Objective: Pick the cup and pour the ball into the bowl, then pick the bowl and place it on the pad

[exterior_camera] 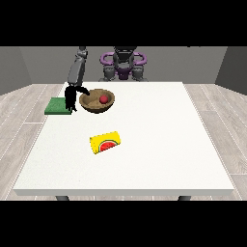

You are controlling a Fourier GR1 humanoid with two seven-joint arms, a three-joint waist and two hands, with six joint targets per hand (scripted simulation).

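- Hand at the view's left (72, 98): at the rim of the bowl (97, 101), thumb hooked over the left-side edge; whether the fingers close beneath, cannot tell. Likely taking hold for the carry.
- Bowl sits near the table's (159, 159) far-left corner, ball (103, 99) inside: pour done.
- Pad (58, 106) just beside, at the left edge: short move.
- Cup (105, 142) lies tipped, mid-table, discarded.

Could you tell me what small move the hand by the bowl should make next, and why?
Probably move to the view's right, further onto the bowl, to get a grip on it first. The ball already lies in the bowl, the cup lies on its side on the table, and the hand at the view's left is at the bowl's rim, beside the pad.
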